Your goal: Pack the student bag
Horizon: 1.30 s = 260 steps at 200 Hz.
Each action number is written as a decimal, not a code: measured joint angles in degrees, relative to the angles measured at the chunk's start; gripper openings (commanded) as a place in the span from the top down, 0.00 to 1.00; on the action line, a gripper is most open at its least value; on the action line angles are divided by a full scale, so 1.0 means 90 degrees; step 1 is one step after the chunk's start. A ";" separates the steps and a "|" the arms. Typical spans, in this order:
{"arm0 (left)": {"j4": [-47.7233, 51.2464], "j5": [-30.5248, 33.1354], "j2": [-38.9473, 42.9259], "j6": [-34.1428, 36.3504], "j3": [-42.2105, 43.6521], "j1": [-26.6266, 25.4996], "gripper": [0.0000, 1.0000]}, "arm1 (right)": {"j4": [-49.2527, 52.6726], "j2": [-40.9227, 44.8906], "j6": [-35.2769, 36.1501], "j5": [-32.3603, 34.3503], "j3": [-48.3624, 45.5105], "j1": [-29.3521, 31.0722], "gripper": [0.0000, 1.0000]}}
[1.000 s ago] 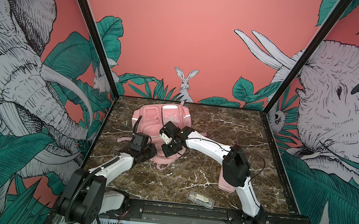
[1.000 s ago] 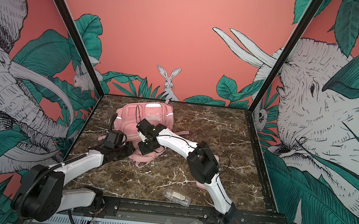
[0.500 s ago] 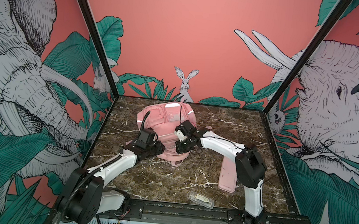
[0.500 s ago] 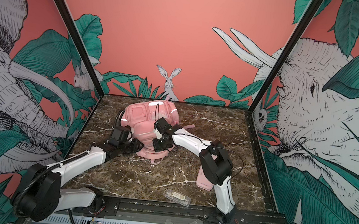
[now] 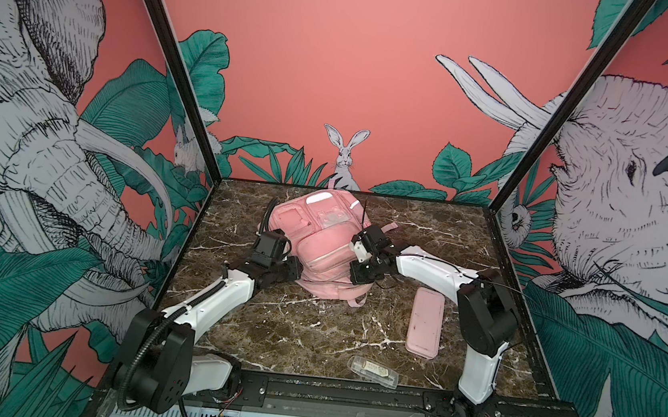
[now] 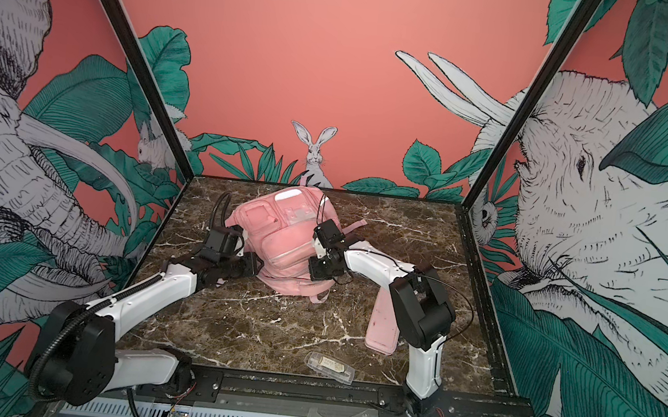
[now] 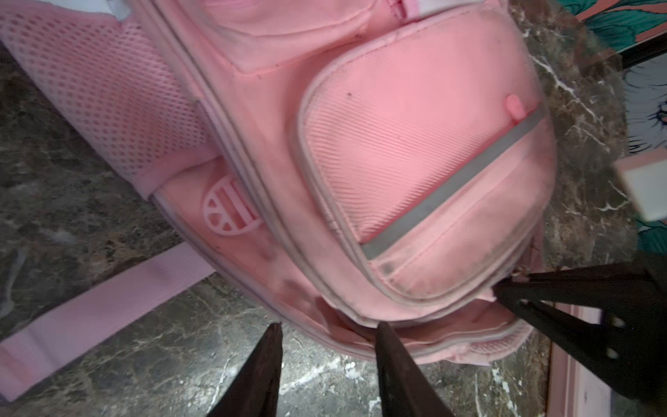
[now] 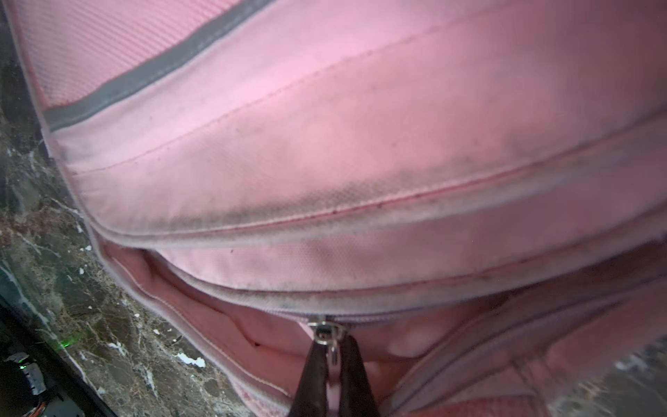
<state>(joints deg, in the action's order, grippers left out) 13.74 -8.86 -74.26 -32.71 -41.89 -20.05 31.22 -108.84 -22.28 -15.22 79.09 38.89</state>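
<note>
The student bag [image 5: 320,241] [image 6: 279,233], a soft pink backpack with silver strips, lies front up at the back middle of the marble table. My right gripper [image 8: 334,343] is shut on the metal zipper pull [image 8: 326,334] of a partly unzipped compartment. In a top view it [image 5: 357,276] sits at the bag's near right corner. My left gripper [image 7: 330,326] is open at the bag's near left edge [image 5: 297,273], holding nothing. One of its fingertips [image 7: 384,326] touches the bag's rim; the other hangs over bare table.
A flat pink pencil case [image 5: 425,322] [image 6: 383,327] lies right of the bag, beside the right arm's elbow. A small clear plastic box [image 5: 373,371] sits near the front edge. A loose pink strap [image 7: 90,317] trails on the table. Patterned walls enclose three sides.
My left gripper has opened and let go of the bag's edge. My right gripper moved rightward along the bag with the zipper pull, and the bag shifted right and turned.
</note>
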 measured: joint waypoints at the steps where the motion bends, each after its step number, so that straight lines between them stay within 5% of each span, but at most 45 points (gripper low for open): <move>1: -0.0002 0.0000 -0.0010 0.0000 0.0000 0.0002 0.56 | 0.0002 0.0002 0.0002 0.0005 0.0000 -0.0002 1.00; 92: -0.0908 -0.0527 -0.1423 -0.0182 -0.0046 0.0109 0.59 | 0.0163 0.0002 0.0117 0.0010 0.0058 -0.0046 1.00; 175: -0.1610 -0.0539 -0.1520 -0.0736 0.0005 -0.0187 0.83 | 0.0811 -0.0180 0.0253 0.0282 0.0750 0.0559 1.00; 260: -0.1795 -0.0355 -0.1605 -0.1042 -0.0121 -0.0556 0.85 | 0.1137 -0.0865 -0.0010 0.0306 0.1532 0.1231 1.00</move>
<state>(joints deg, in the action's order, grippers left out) -2.42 -12.05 -88.71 -42.09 -42.98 -25.06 41.45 -116.62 -22.37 -12.47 92.88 49.98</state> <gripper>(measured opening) 0.153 0.054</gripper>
